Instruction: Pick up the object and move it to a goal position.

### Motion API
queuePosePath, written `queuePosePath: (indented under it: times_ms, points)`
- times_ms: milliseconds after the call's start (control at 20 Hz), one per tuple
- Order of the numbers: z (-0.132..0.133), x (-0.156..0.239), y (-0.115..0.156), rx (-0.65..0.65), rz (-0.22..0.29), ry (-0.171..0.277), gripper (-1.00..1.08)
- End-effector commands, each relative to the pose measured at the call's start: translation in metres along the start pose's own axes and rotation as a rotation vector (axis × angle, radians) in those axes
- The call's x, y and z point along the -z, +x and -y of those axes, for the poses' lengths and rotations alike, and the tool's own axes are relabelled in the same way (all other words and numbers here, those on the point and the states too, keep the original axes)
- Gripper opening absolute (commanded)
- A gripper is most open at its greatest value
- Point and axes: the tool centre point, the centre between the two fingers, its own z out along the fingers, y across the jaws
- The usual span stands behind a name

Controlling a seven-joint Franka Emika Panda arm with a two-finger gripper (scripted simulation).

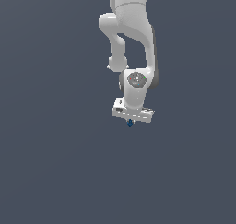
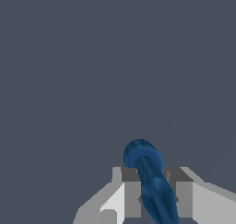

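Object [image 2: 152, 181] sitting between the two fingers [image 2: 132, 193] of the claw [image 2: 154, 195], dark blue, long and narrow, rounded ridged end pointing away from the wrist camera. Fingers pressing in on it from both sides, closed narrow around the shaft, touching it. Far end of the piece running out of the wrist view, so its tip not showing there.

Showing in the exterior view as a tiny blue speck [image 1: 130, 123] poking out just under the claw [image 1: 130, 120], far smaller than the white hand above it. Hanging below the flat pale block of the hand, near the middle of the picture, slightly toward the exterior view's right.

Arm [image 1: 131, 38] reaching down from the top edge, white with grey joints, wrist bending so the claw is facing downward. Round grey disc [image 1: 136, 79] sitting on the side of the wrist, carrying faint reddish and greenish marks too blurred to read as letters. No readable writing, brand or label showing on the arm, the claw or the object.

Plain dark slate-blue background [image 1: 46, 163] filling both views, uniform, with no edge or shadow line telling where a surface lies. Cannot tell whether the object is lifted clear of a surface or resting on one, nothing in either view giving a contact line under it.
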Motion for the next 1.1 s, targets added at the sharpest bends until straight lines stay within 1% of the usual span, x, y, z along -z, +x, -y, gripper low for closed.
queuePosePath:
  times_ms: [0,250,500,750,1050]
  points:
    - [0.000,0.000,0.000,0.000,0.000,0.000,-1.00]
    - [0.000,0.001,0.000,0.000,0.000,0.000,-1.00]
    - [0.004,0.015,0.000,0.000,0.000,0.000,-1.00]
    - [0.011,0.043,0.001,0.000,0.000,0.000,-1.00]
    - [0.023,0.095,0.002,0.000,0.000,0.000,-1.00]
